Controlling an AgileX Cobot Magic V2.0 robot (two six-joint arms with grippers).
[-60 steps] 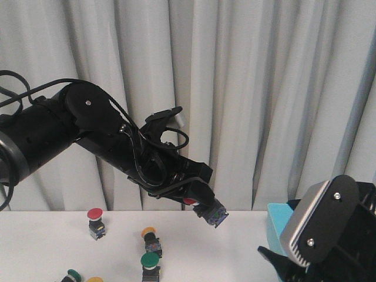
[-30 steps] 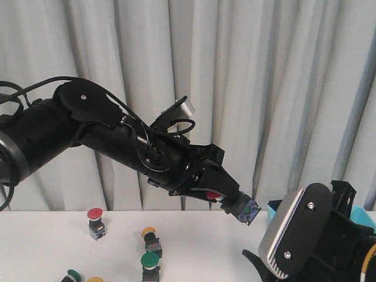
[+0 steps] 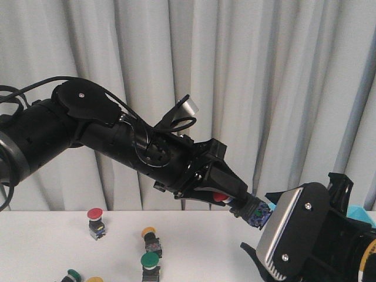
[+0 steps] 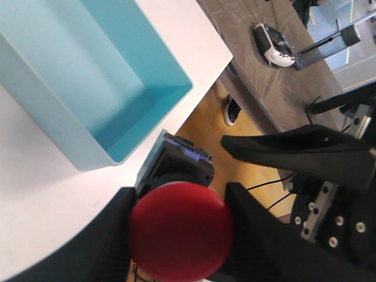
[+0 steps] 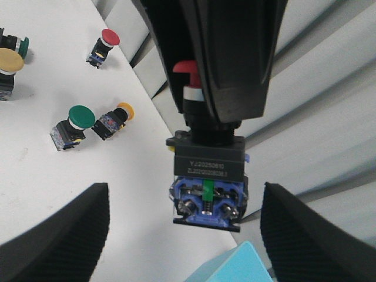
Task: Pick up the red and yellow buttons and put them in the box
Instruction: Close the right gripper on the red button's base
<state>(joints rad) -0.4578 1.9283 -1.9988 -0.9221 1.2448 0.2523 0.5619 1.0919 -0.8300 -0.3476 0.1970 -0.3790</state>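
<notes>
We see the left gripper (image 3: 230,197) clamped on a red button (image 4: 181,230) near the box (image 4: 94,88); the right gripper (image 5: 182,226) seems open.

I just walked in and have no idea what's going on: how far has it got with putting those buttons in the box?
Nothing looks delivered yet: the part of the box in view is empty. In hand: the left gripper holds a red button in the air, not yet over the box. Left on the table: another red button, two yellow ones and two green ones. The right gripper is open.
</notes>
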